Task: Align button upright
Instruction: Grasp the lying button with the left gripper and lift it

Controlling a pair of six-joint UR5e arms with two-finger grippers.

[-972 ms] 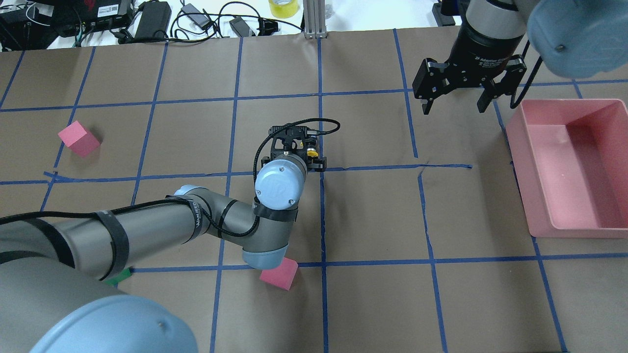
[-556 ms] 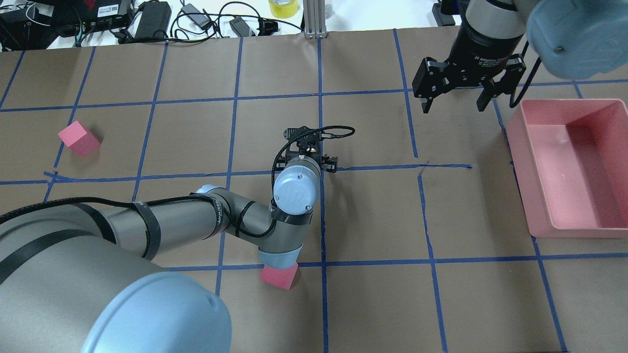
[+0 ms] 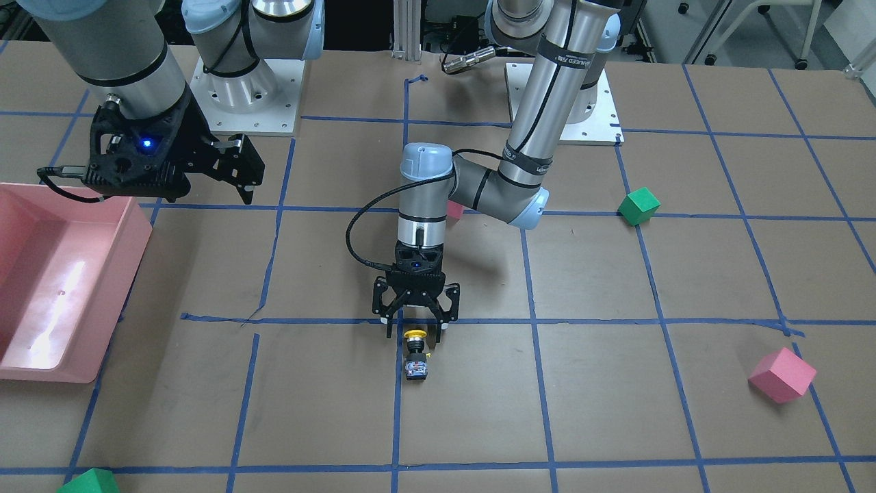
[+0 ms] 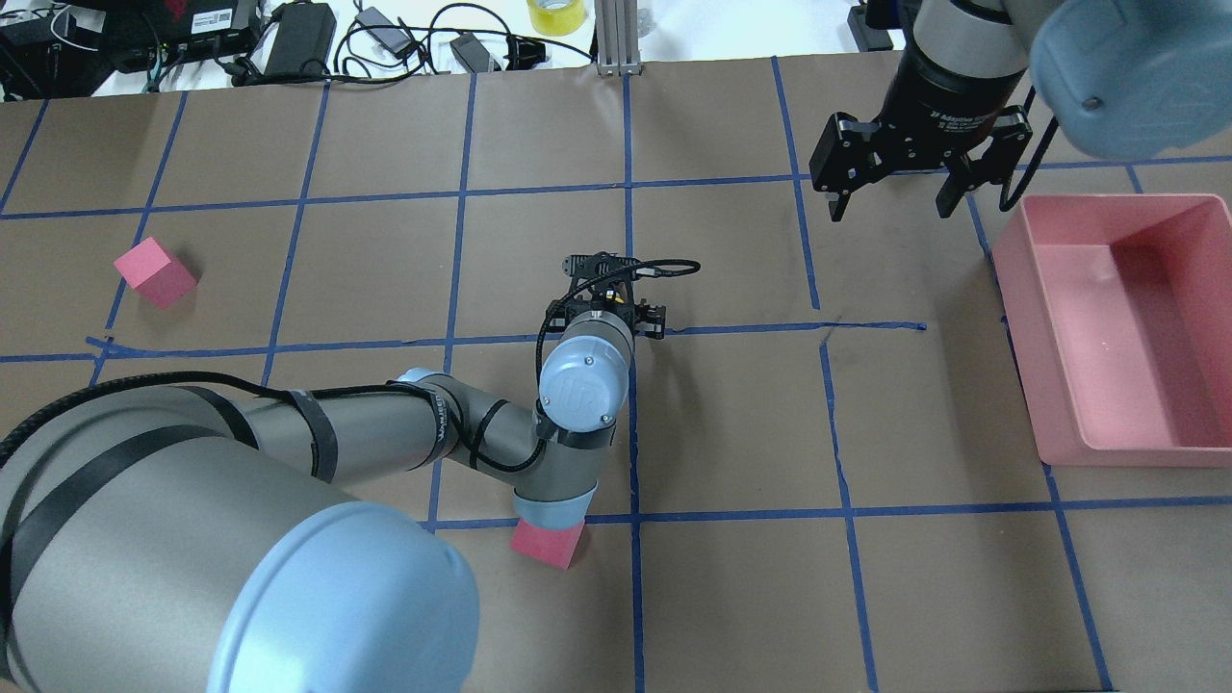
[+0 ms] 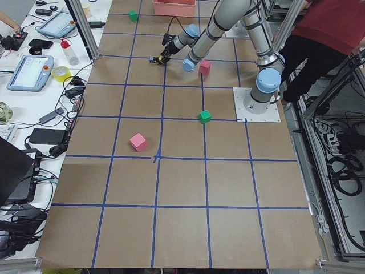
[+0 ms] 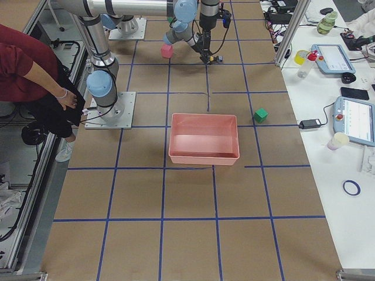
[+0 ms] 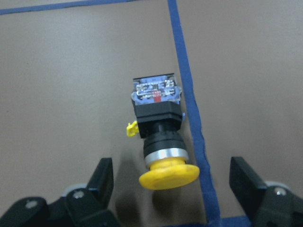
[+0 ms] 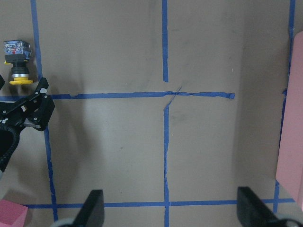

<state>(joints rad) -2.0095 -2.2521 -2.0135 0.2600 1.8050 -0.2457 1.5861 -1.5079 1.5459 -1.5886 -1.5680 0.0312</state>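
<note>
1. Left claw points down at a slant over the middle of the worktop, low above the paper. Its fingers are spread wide and grip nothing.
2. Between those fingers lies the button. It is on its side, not upright, with the yellow cap nearest the claw and the silvery base pointing away. It sits just beside a blue tape line, and neither finger touches it.
3. To my eye it is a light, rigid little thing of plastic and metal. The round cap and collar would probably roll or twist out of a pinch. I would take it by the flat sides of the black body, since the smooth cap offers poor purchase.
4. Further right, the right claw hangs above the worktop, also spread and empty, well apart from the button. It is near the pink tray.
5. White lettering on the right claw's wrist begins "2F Adaptive"; the rest I cannot make out. The button's base carries a small label with a red mark, too fine to read.
</note>
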